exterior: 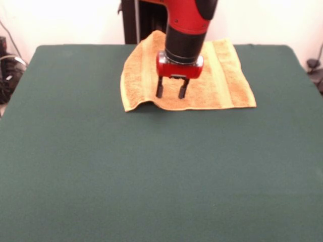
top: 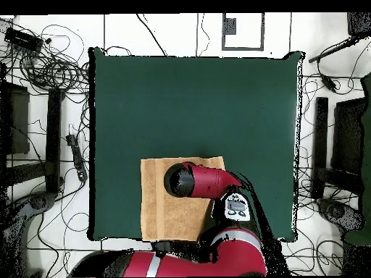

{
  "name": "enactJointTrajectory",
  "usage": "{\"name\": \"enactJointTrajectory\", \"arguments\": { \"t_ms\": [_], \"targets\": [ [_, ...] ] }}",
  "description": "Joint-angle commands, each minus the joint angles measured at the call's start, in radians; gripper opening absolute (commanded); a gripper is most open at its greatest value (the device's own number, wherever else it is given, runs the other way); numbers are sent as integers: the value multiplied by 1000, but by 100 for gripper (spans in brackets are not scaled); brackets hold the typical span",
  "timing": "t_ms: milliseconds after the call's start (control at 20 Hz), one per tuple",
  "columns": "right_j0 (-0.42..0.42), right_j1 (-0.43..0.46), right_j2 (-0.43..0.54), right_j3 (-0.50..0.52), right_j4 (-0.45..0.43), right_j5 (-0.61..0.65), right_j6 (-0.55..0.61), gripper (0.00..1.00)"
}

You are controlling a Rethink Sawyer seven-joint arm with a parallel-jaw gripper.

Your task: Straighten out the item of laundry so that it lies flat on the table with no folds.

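The golden-orange towel (exterior: 224,83) lies spread on the dark green table (exterior: 151,176) at its far middle, close to the pedestal. It looks mostly flat, with woven bands running toward the robot. Its front left corner (exterior: 132,106) is slightly lifted and curled. My gripper (exterior: 171,95) hangs over the towel's front middle, open and empty, with its two black fingers apart just above the cloth. In the overhead view the towel (top: 161,210) sits near the table's (top: 196,101) bottom edge, and the red arm (top: 199,181) covers the towel's right part and hides the gripper.
Cables and stands (top: 51,72) lie on the floor around the table in the overhead view. The dark pedestal (exterior: 132,20) stands behind the towel. The towel's far edge reaches the table's far edge.
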Motion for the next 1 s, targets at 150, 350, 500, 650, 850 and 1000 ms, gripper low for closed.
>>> {"name": "enactJointTrajectory", "arguments": {
  "t_ms": [150, 350, 500, 650, 850, 1000],
  "targets": [
    [50, 151, 125, 111, 52, -74, 238, 100],
    [56, 150, 132, 115, 71, -73, 250, 100],
    [59, 152, 126, 110, 72, -81, 247, 100],
    [55, 164, 123, 100, 66, -114, 245, 100],
    [50, 170, 122, 94, 57, -127, 234, 100],
    [58, 190, 109, 87, 50, -142, 234, 100]
  ]
}}
